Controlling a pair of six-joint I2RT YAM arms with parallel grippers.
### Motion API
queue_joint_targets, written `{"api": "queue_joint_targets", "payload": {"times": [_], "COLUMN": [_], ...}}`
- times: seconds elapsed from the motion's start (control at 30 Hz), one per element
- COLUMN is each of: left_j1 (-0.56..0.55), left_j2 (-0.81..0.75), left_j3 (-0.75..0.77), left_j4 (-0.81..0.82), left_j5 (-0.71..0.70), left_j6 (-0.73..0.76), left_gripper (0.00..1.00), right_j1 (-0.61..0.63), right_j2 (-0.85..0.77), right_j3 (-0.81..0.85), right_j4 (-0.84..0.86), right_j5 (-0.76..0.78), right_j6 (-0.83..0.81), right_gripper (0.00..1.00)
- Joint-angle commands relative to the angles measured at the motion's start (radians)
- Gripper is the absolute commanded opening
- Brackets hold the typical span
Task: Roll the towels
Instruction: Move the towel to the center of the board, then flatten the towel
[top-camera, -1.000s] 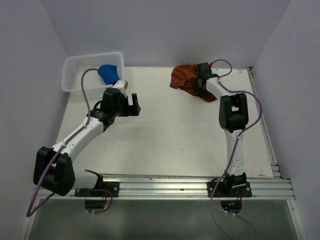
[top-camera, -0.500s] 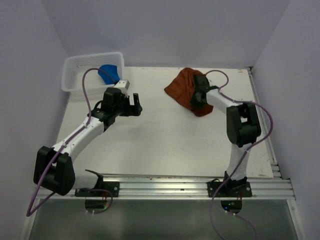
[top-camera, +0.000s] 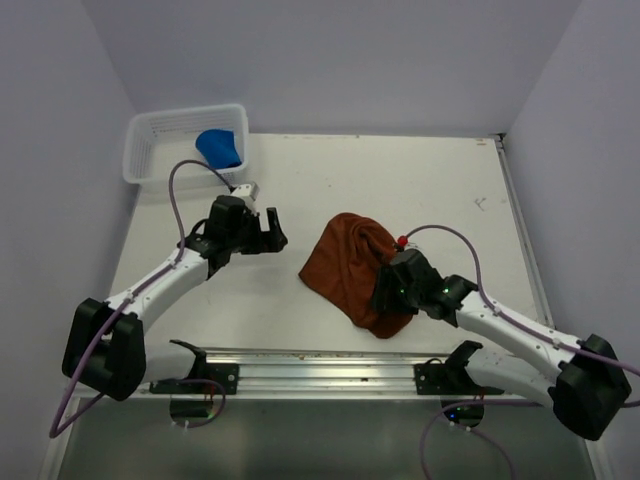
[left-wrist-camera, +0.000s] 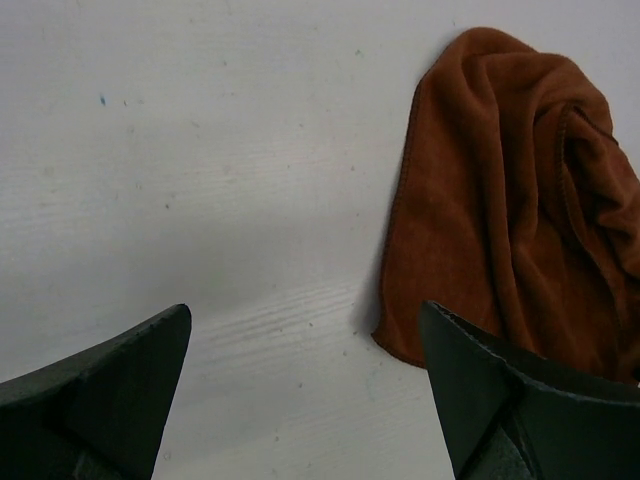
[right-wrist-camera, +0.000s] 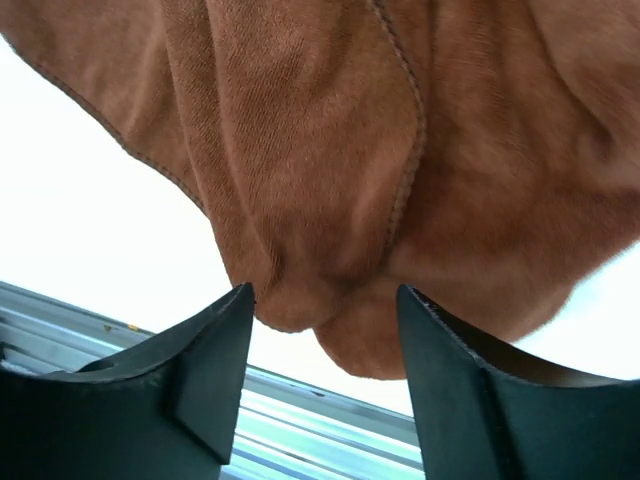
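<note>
The rust-brown towel (top-camera: 345, 265) lies crumpled near the table's front centre and fills the top of the right wrist view (right-wrist-camera: 330, 150). My right gripper (top-camera: 383, 296) sits over the towel's near right edge. It is open (right-wrist-camera: 325, 296), and the cloth spans the space between the fingertips and runs on past the right one. My left gripper (top-camera: 274, 230) hovers open just left of the towel, with bare table between its fingers (left-wrist-camera: 305, 312) and the brown towel (left-wrist-camera: 500, 210) at the right. The blue towel (top-camera: 220, 148) lies bunched in the basket.
A white mesh basket (top-camera: 150, 140) stands at the far left corner. An aluminium rail (top-camera: 330, 370) runs along the near edge, close below the brown towel and the right gripper. Side walls close in the table on the left, back and right.
The right arm has swung from the far right to the near centre, dragging the brown towel with it, and its jaws now stand apart. The left gripper has shifted slightly nearer.
</note>
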Motion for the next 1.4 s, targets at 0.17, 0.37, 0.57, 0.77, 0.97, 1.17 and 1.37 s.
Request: {"api": "queue_joint_targets", "payload": {"times": [0.17, 0.37, 0.57, 0.77, 0.97, 1.17, 1.37], "left_j1": [-0.077, -0.141, -0.169, -0.198, -0.217, -0.223, -0.195], "left_j2": [-0.086, -0.022, 0.064, 0.203, 0.282, 0.316, 0.137], "left_j3": [-0.109, -0.152, -0.179, -0.143, -0.150, -0.149, -0.113], "left_j4": [0.019, 0.100, 0.219, 0.304, 0.371, 0.390, 0.148], "left_j5": [0.054, 0.061, 0.067, 0.094, 0.099, 0.111, -0.129], "left_j6": [-0.126, -0.180, -0.220, -0.244, -0.280, -0.280, -0.232], "left_gripper": [0.98, 0.93, 0.87, 0.77, 0.58, 0.06, 0.00], "right_j1": [0.002, 0.002, 0.002, 0.002, 0.002, 0.002, 0.002], "right_j2": [-0.110, -0.093, -0.183, -0.265, -0.303, -0.372, -0.351], "right_j3": [0.025, 0.001, -0.037, -0.065, -0.065, -0.086, -0.097], "right_j4": [-0.006, 0.011, -0.020, -0.056, -0.127, -0.181, -0.218], "right_j5": [0.068, 0.094, 0.132, 0.169, 0.197, 0.234, 0.264], "right_j6": [-0.017, 0.043, 0.060, 0.068, 0.077, 0.100, 0.163], "right_gripper": [0.66, 0.64, 0.61, 0.60, 0.60, 0.60, 0.61]}}
